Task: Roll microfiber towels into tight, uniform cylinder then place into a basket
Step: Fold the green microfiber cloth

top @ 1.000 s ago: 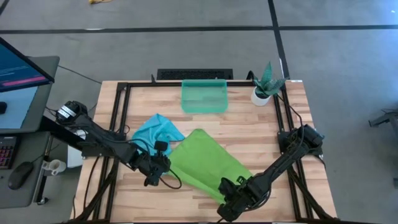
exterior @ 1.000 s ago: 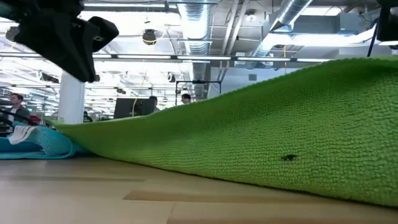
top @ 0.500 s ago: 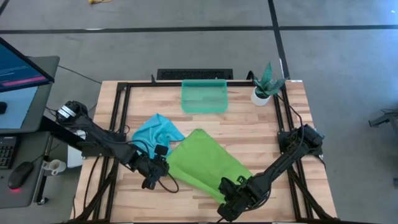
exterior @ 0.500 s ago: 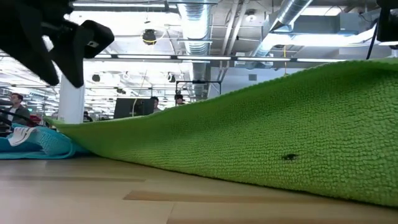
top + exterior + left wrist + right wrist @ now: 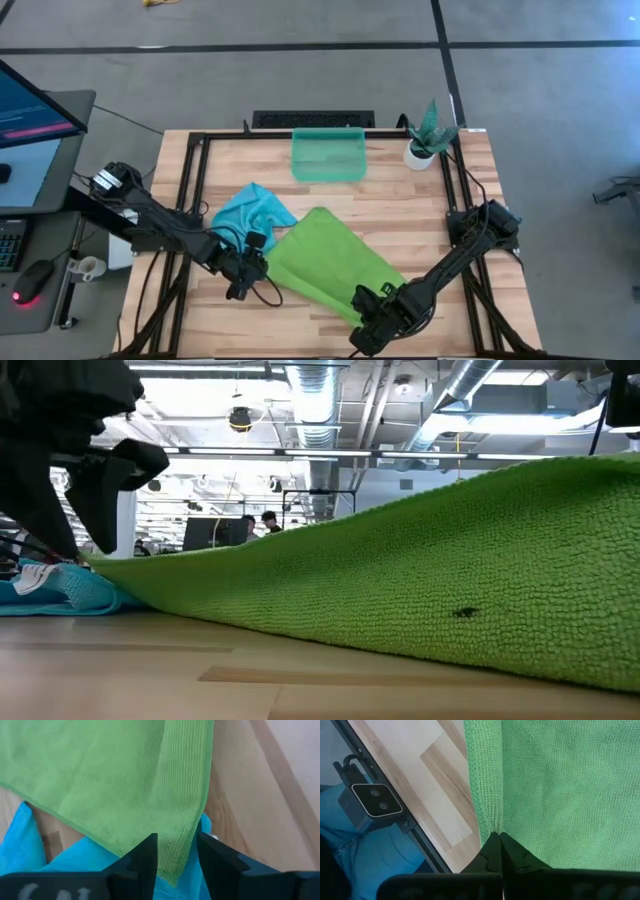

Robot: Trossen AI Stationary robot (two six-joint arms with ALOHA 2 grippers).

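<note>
Lime green square microfiber towel (image 5: 325, 262) spread flat across the middle of the pale wooden bench (image 5: 400, 195), one corner raised at about 5 o'clock from the bench centre. Right tool (image 5: 362, 300) there, fingers pressed together and clamped on that corner's hem; in the right wrist view, green cloth (image 5: 555, 790) puckered just where the two dark fingertips meet. In the low view, same towel (image 5: 420, 590) sloping up toward the lifted corner.

Left tool (image 5: 250, 262) at about 9 o'clock from the green towel's centre, low over the opposite corner. Fingers (image 5: 145, 862) apart, standing on either side of the towel's edge (image 5: 187, 845), nothing clamped between them.

Light turquoise blue microfiber towel (image 5: 252, 209) crumpled at about 10 o'clock from the green one, partly under its corner and touching it; small white tag (image 5: 28, 577) visible in the low view.

Small rectangular translucent teal-green plastic basket (image 5: 327, 154) at 12 o'clock from the green towel, well apart from it, near the bench's far edge. Small white pot with a green plant (image 5: 424, 142) at about 3 o'clock from the basket.
</note>
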